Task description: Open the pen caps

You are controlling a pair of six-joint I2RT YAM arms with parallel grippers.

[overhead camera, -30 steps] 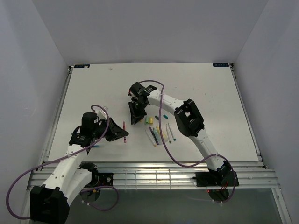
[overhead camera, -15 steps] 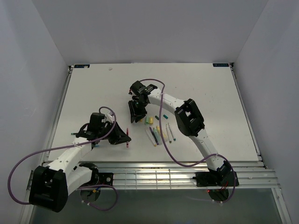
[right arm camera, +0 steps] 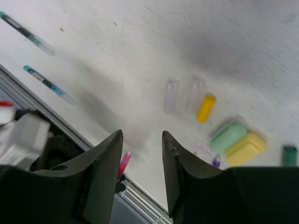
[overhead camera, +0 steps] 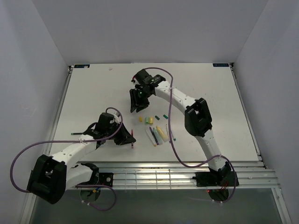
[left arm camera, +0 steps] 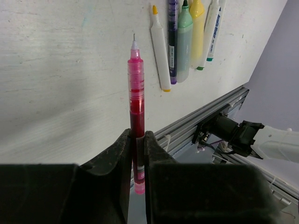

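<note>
Our left fingers (left arm camera: 123,145) clamp one slim red plastic pen (left arm camera: 136,93); our right fingers (right arm camera: 111,150) gape, empty. Two clear plastic caps (right arm camera: 171,96) lie on the desk (right arm camera: 233,46).

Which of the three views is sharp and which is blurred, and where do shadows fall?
Left wrist view: sharp; the red pen is crisp, the left end effector near the lens is dark. Right wrist view: blurred all over; the yellow cap has smeared edges. Top view: even light, only soft shadows on the table.
</note>
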